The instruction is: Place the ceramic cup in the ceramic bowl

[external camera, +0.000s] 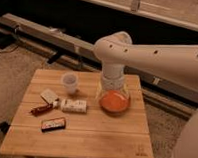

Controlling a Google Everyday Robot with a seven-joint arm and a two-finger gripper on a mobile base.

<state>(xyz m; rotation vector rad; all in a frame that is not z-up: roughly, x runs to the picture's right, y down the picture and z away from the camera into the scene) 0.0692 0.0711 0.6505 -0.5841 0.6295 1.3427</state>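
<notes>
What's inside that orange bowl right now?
The ceramic bowl shows only its empty orange inside; the ceramic cup stands apart from it. The gripper hangs over its far rim, hiding that part.

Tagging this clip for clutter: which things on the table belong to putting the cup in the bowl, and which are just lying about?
Job: ceramic cup, upright, left of the bowl; ceramic bowl; hand, well above the bowl.
Lying about: white box; small white packet; red-brown item; dark bar with pale label.
</notes>
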